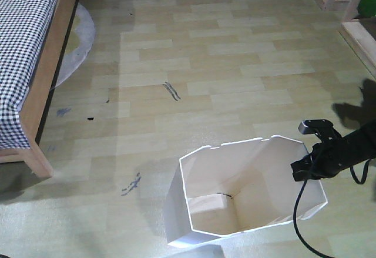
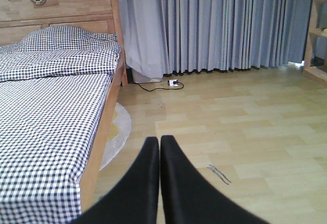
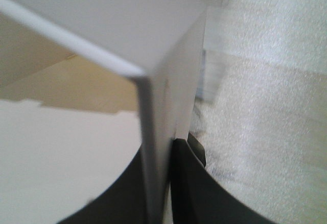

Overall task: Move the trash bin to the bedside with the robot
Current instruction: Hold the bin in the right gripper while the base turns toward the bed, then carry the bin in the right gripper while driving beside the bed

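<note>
Fingers (image 3: 191,193) of the right gripper (image 1: 302,171) are clamped on the rim wall of the tall white plastic trash bin (image 1: 247,176). It is held up off the pale wood floor (image 1: 235,64), well apart from the wooden-framed bed with black-and-white checked bedding (image 1: 23,46). The left gripper (image 2: 160,143) has its fingers pressed together, empty.

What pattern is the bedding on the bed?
Small black-and-white check on the bedding; clearest in the left wrist view.
</note>
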Tool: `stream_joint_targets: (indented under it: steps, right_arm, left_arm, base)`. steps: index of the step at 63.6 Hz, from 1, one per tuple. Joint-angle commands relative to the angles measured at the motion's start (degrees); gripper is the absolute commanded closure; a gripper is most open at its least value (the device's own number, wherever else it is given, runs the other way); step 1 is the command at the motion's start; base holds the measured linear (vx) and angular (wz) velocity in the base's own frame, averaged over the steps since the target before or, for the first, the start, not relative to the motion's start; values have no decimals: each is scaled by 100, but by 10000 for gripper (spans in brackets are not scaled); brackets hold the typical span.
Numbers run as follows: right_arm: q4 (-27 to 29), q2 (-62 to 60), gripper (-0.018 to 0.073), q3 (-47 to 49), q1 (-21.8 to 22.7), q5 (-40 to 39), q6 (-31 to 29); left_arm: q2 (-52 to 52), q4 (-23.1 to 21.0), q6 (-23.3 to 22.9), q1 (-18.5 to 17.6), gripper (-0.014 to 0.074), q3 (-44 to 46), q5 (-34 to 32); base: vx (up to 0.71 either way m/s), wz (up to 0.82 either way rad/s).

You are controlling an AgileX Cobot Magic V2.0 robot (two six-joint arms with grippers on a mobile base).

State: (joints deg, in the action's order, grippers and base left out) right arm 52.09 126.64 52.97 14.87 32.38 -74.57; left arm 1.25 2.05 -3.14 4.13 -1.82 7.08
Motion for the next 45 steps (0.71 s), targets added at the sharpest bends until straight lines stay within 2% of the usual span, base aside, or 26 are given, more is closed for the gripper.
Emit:
stream_joint_targets:
  steps: [1, 45]
  right_arm:
    - [407, -393, 564, 81, 22, 926, 19]
    - [407, -393, 564, 81, 22, 926, 19]
  left_arm:
    - [31, -12, -25, -16, 603, 138, -419]
    - [31, -12, -25, -16, 603, 138, -419]
  base:
    - [33, 3]
    - [33, 10]
